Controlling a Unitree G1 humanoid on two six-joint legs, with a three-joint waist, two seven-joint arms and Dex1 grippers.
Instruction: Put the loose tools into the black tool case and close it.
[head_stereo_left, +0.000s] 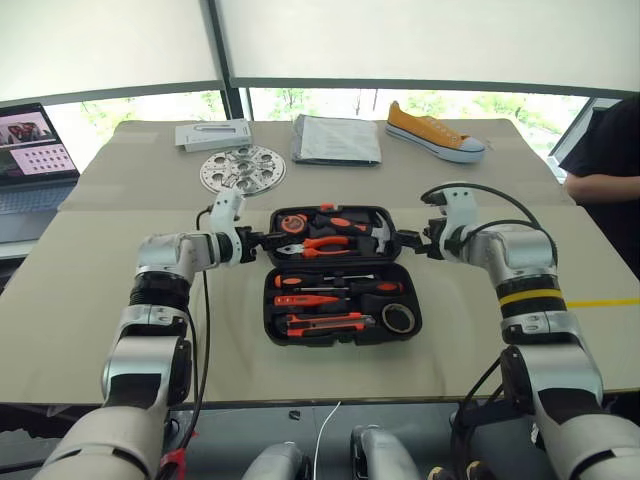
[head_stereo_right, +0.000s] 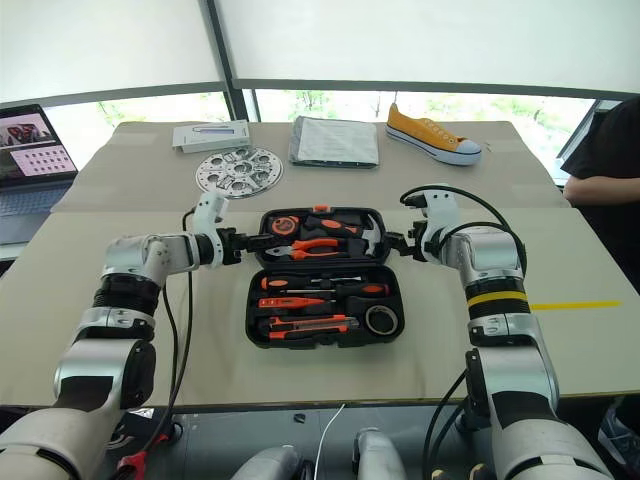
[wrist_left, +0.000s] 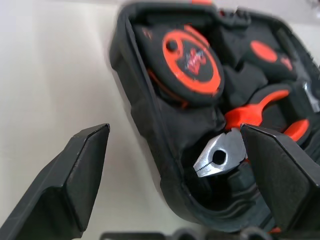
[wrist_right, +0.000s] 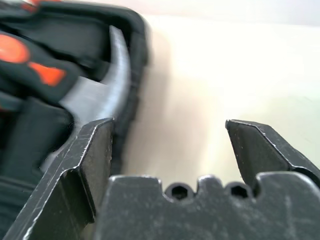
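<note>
Left eye view: both arms reach forward, flanking the far half of the open case (head_stereo_left: 340, 275) mid-table. Left gripper (head_stereo_left: 263, 240) and right gripper (head_stereo_left: 411, 241) both spread wide, holding nothing. Tools sit inside the recesses; right wrist view blurred, hammer (wrist_right: 107, 85) partly cut off.

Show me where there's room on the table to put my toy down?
Bare tabletop lies left of the black tool case, near the left gripper, and right of it beyond the right gripper. The far edge is crowded: metal disc, papers, shoe.
</note>
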